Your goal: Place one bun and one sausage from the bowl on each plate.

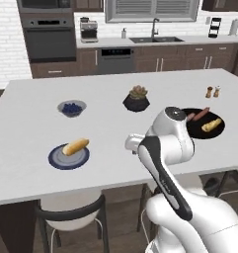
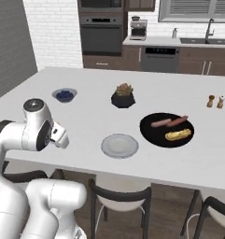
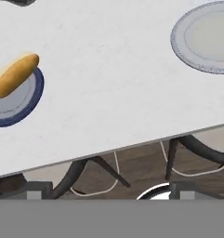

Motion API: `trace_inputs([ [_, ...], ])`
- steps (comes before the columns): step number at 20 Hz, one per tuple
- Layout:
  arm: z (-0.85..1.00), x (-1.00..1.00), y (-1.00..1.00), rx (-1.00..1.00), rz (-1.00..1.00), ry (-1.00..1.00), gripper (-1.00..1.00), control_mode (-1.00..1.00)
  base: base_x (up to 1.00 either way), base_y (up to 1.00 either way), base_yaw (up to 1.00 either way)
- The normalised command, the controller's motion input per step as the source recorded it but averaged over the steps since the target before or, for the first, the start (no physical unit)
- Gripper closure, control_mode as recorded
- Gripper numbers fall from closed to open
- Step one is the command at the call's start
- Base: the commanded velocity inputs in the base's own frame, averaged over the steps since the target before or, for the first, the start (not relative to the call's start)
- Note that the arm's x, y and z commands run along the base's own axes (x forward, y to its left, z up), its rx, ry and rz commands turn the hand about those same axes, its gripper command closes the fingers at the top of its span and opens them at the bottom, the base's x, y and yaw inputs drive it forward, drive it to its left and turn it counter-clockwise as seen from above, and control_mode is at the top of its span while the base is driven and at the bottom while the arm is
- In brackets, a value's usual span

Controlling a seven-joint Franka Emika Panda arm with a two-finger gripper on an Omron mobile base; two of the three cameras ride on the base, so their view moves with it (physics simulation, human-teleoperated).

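A dark-blue-rimmed plate (image 1: 68, 157) sits near the counter's front left with one bun (image 1: 76, 146) lying across its far edge; the same plate (image 3: 13, 104) and bun (image 3: 16, 74) show in the hand view. The pale grey plate (image 2: 119, 145) lies bare. Right of it, the black bowl (image 2: 151, 133) holds two sausages (image 2: 169, 122) end to end and a second bun (image 2: 178, 135). My gripper (image 3: 108, 191) hangs open above the counter's front edge, between the two plates, with nothing between its fingers.
A black plant pot (image 1: 136, 101) and a small grey bowl of blue berries (image 1: 71, 107) stand further back on the counter (image 1: 115, 128). Salt and pepper shakers (image 1: 213, 92) are behind the black bowl. Stools (image 2: 121, 198) stand under the front edge.
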Motion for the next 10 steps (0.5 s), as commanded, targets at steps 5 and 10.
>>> trace_inputs([
  [5,0.0,0.0,0.0,0.0,0.0,0.0,-1.0,1.0,0.0,-1.0,-0.08],
  [10,0.0,0.0,0.0,0.0,0.0,0.0,-1.0,1.0,0.14,-1.0,-0.04],
])
